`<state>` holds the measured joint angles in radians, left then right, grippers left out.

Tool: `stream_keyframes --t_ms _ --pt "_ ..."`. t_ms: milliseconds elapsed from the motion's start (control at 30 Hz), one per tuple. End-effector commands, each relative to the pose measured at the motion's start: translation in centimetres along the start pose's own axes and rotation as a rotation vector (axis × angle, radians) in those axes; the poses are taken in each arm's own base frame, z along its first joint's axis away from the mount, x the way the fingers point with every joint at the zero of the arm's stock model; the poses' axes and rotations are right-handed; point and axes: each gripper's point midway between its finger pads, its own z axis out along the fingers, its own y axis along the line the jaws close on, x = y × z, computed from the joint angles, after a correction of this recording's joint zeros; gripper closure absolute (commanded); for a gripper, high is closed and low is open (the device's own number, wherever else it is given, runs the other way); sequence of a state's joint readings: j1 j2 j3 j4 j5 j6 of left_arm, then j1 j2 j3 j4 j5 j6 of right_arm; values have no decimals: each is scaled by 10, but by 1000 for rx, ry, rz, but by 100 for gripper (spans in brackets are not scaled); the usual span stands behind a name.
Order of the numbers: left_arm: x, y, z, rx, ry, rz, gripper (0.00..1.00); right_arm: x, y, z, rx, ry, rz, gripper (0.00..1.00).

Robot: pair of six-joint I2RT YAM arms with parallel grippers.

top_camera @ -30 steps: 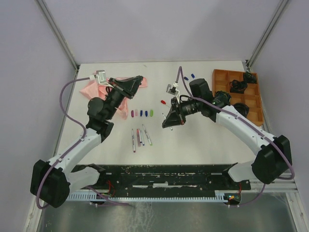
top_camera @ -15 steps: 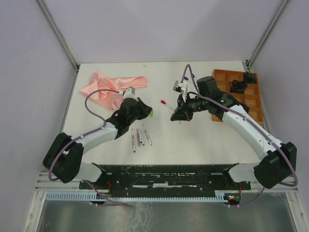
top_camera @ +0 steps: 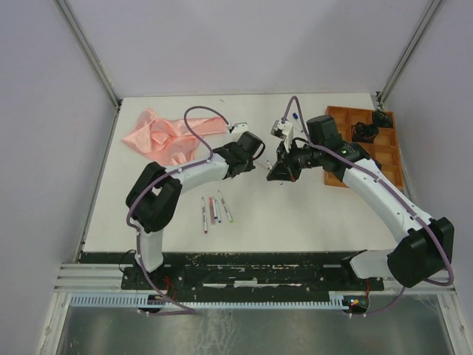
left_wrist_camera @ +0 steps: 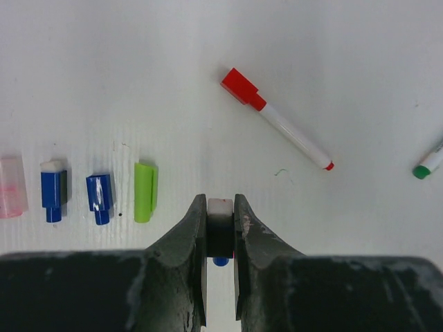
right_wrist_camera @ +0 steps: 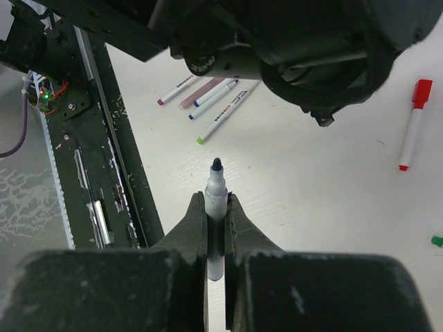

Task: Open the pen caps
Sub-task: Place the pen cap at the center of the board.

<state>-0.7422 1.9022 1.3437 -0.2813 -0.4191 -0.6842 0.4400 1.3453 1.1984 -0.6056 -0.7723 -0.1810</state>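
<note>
My left gripper (left_wrist_camera: 221, 202) is shut on a stubby dark cap with a white end (left_wrist_camera: 220, 209), held just above the table. Below it a pink cap (left_wrist_camera: 11, 187), two blue caps (left_wrist_camera: 53, 190) (left_wrist_camera: 99, 198) and a green cap (left_wrist_camera: 145, 191) lie in a row. A red-capped pen (left_wrist_camera: 277, 122) lies beyond them. My right gripper (right_wrist_camera: 217, 198) is shut on an uncapped white pen (right_wrist_camera: 215, 181), its dark tip pointing out. In the top view the left gripper (top_camera: 260, 161) and the right gripper (top_camera: 280, 175) are close together at the table's middle.
Several uncapped pens (top_camera: 214, 210) lie side by side near the front, also in the right wrist view (right_wrist_camera: 208, 97). A pink cloth (top_camera: 164, 134) lies at the back left. An orange tray (top_camera: 347, 118) with black items stands at the right. A green-ended pen (left_wrist_camera: 428, 164) lies right of the left gripper.
My left arm has swung from the pink cloth at the back left to the table's middle, beside the right gripper. My right gripper has shifted slightly to the right and back.
</note>
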Motion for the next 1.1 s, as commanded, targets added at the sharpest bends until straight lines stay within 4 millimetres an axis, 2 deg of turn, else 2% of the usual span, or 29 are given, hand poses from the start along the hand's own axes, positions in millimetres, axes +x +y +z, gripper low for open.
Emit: stream_keyframes --t_ms 0,467,1067 --pt "-6 10 3 -104 6 130 97 -25 0 -11 23 -56 -55 99" --pt "8 15 28 -170 58 202 94 -24 -1 -12 16 -58 -45 99" --pt "22 20 43 -189 107 210 78 -25 -1 -15 9 -66 -37 99"
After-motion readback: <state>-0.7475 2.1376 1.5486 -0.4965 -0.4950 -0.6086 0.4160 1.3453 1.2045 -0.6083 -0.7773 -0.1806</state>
